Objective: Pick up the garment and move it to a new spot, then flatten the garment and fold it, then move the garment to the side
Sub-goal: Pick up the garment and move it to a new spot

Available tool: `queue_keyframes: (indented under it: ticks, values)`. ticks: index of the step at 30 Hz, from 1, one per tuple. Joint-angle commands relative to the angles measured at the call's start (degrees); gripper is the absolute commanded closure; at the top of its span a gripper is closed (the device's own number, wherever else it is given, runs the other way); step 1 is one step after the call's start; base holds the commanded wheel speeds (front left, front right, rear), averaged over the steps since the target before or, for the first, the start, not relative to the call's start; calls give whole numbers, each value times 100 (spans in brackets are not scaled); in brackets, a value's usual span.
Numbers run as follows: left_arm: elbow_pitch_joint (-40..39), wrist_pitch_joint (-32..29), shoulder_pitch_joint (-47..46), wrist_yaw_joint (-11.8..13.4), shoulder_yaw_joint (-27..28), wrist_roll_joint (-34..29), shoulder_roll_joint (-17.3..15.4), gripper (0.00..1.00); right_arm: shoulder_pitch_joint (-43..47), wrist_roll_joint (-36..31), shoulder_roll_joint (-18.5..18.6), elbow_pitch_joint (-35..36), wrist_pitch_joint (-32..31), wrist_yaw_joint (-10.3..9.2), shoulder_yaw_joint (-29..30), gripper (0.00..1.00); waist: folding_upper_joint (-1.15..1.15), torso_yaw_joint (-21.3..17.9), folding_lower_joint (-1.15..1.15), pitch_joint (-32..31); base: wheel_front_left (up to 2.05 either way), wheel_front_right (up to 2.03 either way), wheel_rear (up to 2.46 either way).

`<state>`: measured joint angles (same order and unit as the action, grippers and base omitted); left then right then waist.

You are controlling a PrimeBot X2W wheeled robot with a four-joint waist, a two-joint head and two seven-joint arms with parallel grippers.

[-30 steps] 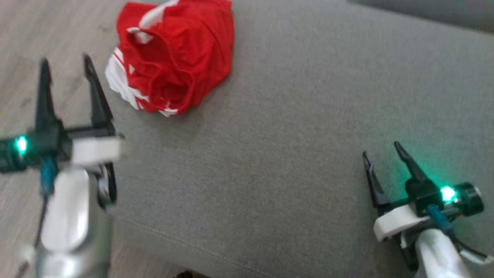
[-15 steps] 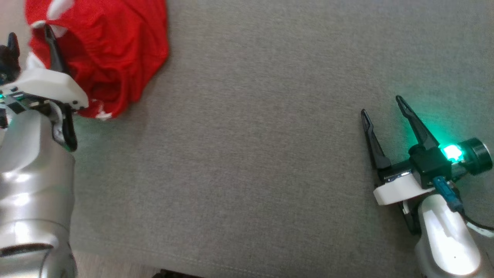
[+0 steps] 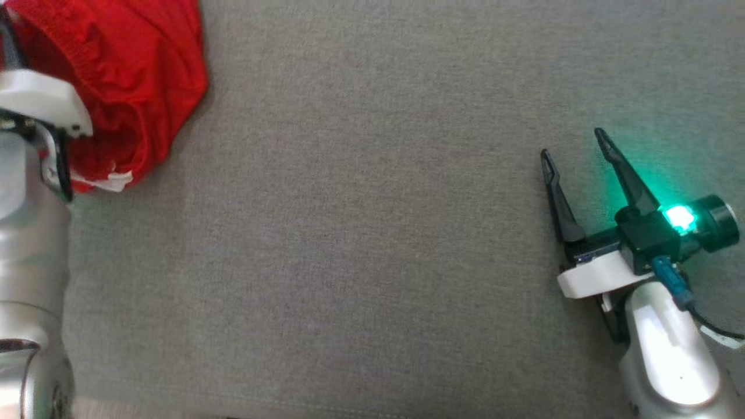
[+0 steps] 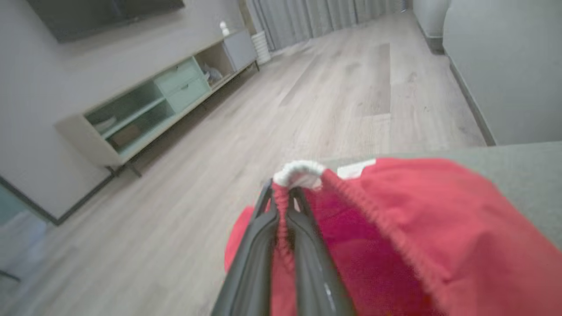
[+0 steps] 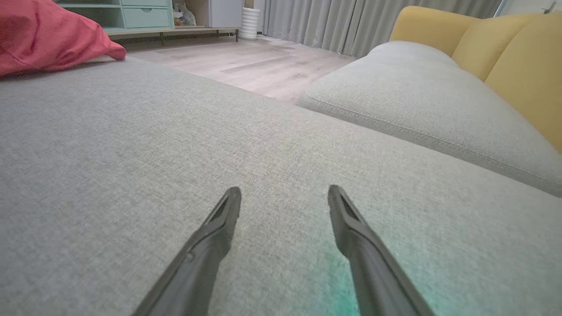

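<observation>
Garment [image 3: 134, 75], red with white trim, is seen bunched at the far left edge of the cushion [image 3: 372, 233], next to the drop to the floor [image 4: 307, 109]. Its elastic hem is pinched between the closed fingers of the left gripper [image 4: 281, 195]. The right gripper [image 3: 572, 144] is held spread wide and empty, low over the cushion's right side, well apart from the garment. Step judged: pick-up, grasp made, lift not yet done. Next, the garment needs to be raised clear and carried toward the cushion's bare middle. Dangling and drag are risked with a one-point hold.
</observation>
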<state>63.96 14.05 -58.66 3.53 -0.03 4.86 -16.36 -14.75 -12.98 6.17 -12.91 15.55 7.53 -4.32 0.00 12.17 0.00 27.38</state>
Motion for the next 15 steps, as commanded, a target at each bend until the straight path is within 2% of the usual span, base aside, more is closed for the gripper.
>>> queue_keyframes:
  ticks: [1,5,9,12,15]
  values:
    - [-292,75,-222,71,-34,-168,-438,100,263,48,-48,-139,-55,-4,-117,0,0,-103,0,-163,0,0,0]
    - [-748,91,-408,133,-388,-525,-578,100,248,166,-200,-245,-55,-4,-233,0,0,-372,0,-542,0,0,0]
    - [-1298,93,-515,39,-738,-816,-699,100,320,310,-298,-334,-55,-4,-407,0,0,-795,0,-1019,0,0,0]
    - [-1610,94,-555,-130,-936,-927,-776,100,407,484,-322,-371,-55,-4,-557,0,0,-1219,0,-1391,0,0,0]
    - [-1785,9,-567,-412,-1078,-912,-778,100,560,828,-326,-340,-55,-4,-735,0,0,-1681,0,-1762,0,0,0]
